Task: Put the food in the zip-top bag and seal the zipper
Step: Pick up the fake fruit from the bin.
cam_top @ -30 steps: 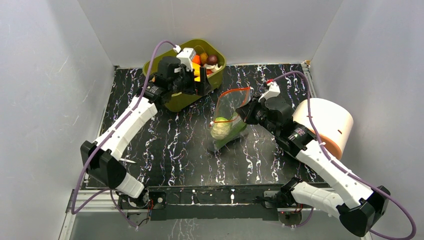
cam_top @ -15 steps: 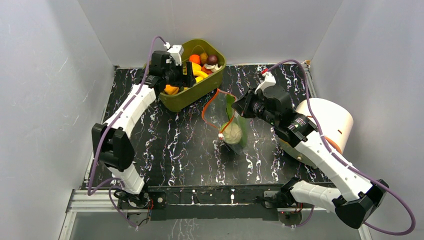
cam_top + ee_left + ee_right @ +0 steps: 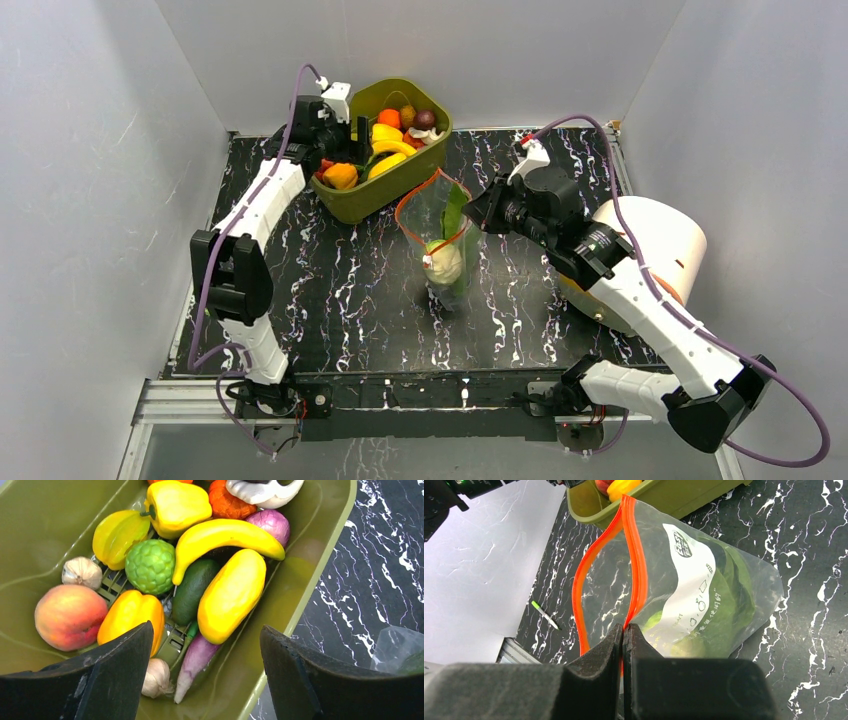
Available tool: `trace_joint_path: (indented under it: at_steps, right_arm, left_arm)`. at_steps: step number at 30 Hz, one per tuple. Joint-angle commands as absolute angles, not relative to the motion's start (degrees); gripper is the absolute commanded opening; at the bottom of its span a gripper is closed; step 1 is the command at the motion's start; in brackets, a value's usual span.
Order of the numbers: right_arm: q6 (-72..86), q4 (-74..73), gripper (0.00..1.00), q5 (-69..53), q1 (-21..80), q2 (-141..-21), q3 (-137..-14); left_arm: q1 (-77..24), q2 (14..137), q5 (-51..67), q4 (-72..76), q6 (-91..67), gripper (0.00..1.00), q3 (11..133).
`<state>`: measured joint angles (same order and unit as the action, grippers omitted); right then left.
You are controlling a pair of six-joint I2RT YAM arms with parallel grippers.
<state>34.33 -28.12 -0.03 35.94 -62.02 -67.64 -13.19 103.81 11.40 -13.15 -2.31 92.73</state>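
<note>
The clear zip-top bag (image 3: 441,240) hangs upright at mid-table, its red-orange zipper (image 3: 418,196) spread into an open loop. A pale green cabbage (image 3: 446,263) and a long green leaf (image 3: 455,212) are inside it. My right gripper (image 3: 480,214) is shut on the zipper strip (image 3: 638,565) at the bag's mouth and holds the bag (image 3: 704,595) up. My left gripper (image 3: 205,645) is open and empty, low over the olive tub (image 3: 300,610). The tub holds a banana (image 3: 225,535), a yellow mango (image 3: 232,595), an orange pepper (image 3: 130,615), a peach (image 3: 70,615) and several other pieces.
The olive tub (image 3: 370,205) stands at the back of the table, just behind the bag. A white and orange cylinder (image 3: 650,245) stands at the right edge behind my right arm. A green-tipped pen (image 3: 544,615) lies near the table's left front. White walls close in three sides.
My right gripper raised the bag a little higher. My left gripper moved back and left over the tub's left end.
</note>
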Motion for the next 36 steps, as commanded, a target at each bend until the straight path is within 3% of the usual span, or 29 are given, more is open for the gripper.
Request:
trace_joint_path:
  at_steps: [1, 26, 36]
  right_arm:
    - [33.92, -22.24, 0.00, -0.88, 35.86, -62.12, -71.99]
    - [33.99, -24.32, 0.00, -0.02, 35.85, -65.38, -75.62]
    - [33.44, -24.33, 0.00, 0.06, 35.85, -66.38, -77.22]
  left_arm:
    - [-12.22, 106.22, 19.02, -9.50, 2.88, 0.77, 95.48]
    - [-7.03, 133.71, 38.88, -8.25, 1.23, 0.75, 120.65]
    - [-6.86, 137.76, 44.70, -3.13, -4.57, 0.59, 122.20]
